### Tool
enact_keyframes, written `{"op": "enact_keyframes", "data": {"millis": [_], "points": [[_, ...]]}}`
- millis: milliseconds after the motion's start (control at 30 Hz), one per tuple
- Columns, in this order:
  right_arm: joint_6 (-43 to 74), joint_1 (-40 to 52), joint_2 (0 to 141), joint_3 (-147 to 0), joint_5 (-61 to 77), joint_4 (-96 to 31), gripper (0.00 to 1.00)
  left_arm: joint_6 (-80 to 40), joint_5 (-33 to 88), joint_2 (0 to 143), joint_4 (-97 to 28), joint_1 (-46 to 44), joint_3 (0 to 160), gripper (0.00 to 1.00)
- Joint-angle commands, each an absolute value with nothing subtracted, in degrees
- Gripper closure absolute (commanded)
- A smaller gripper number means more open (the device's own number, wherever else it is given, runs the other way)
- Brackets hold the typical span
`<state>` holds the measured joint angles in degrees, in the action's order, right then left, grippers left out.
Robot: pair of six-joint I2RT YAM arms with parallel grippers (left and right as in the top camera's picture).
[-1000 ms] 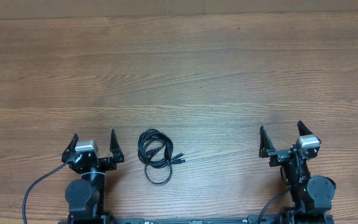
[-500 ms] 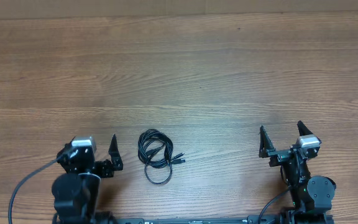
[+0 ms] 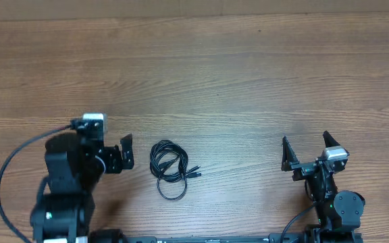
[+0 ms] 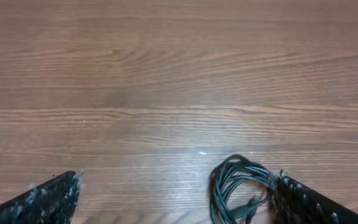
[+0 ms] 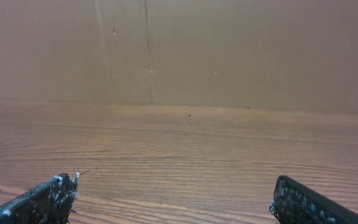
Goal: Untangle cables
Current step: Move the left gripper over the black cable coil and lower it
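Your left gripper has lifted and swung in over the last second, jaws wide and empty, and is now just beside the cables, which are one coiled bundle on the table. Right gripper unmoved, also wide, well apart. Likely you're lining up the first pick; no untangling done yet.
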<state>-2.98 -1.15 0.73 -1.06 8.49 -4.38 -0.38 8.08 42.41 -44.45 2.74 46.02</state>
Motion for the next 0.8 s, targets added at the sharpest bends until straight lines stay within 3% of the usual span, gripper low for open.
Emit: {"op": "enact_keyframes", "data": {"millis": [0, 300, 767], "points": [[-3.09, -1.63, 0.16, -0.47, 7.77, -4.16, 0.00, 1.34, 13.15, 47.66, -47.94, 2.98, 51.90, 0.00], [-3.09, -1.63, 0.16, -0.47, 7.77, -4.16, 0.00, 1.32, 14.26, 60.77, -61.28, 2.98, 61.80, 0.00], [-3.09, -1.63, 0.16, -0.47, 7.77, -4.16, 0.00, -2.68, 15.09, 69.47, -62.57, 2.98, 61.89, 0.00]]}}
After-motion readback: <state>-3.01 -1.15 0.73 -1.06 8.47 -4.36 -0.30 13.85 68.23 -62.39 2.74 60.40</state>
